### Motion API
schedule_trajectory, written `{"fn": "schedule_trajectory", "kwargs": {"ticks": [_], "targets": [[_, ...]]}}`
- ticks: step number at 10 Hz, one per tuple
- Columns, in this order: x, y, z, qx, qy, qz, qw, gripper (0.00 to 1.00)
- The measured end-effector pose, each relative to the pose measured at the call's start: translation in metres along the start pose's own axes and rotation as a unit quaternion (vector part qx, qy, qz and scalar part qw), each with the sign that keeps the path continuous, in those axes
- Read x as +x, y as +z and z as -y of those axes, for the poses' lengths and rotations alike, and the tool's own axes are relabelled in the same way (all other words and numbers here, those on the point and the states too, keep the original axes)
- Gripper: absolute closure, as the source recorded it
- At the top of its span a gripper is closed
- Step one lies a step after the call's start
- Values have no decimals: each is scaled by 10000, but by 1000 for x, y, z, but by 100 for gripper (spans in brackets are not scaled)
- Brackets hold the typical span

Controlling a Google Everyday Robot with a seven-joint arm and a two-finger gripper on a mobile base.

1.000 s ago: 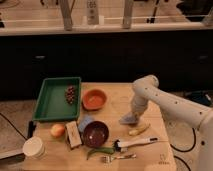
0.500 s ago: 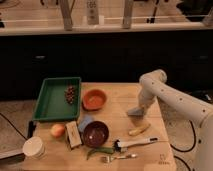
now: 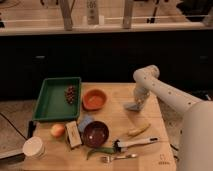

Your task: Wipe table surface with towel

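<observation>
My gripper (image 3: 134, 105) points down at the wooden table (image 3: 117, 92), on its right half, to the right of the orange bowl (image 3: 94, 99). A small pale grey patch (image 3: 131, 107) is right at the gripper's tip. It may be the towel; the gripper seems to hold it. The white arm (image 3: 150, 80) bends in from the right.
A green tray (image 3: 50, 107) with grapes (image 3: 71, 93) is at the left. Toward the front are a dark bowl (image 3: 95, 133), a blue object (image 3: 85, 122), a fruit (image 3: 58, 130), a white cup (image 3: 34, 147), a banana (image 3: 138, 130), a white-handled utensil (image 3: 135, 143), a fork (image 3: 119, 158) and a green pepper (image 3: 100, 150).
The gripper has moved away from the banana toward the back of the table. The other objects have not moved.
</observation>
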Motion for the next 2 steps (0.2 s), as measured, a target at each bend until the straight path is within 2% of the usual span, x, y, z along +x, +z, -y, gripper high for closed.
{"fn": "schedule_trajectory", "kwargs": {"ticks": [2], "targets": [[-13, 5, 38, -6, -366, 77, 9993, 100]]}}
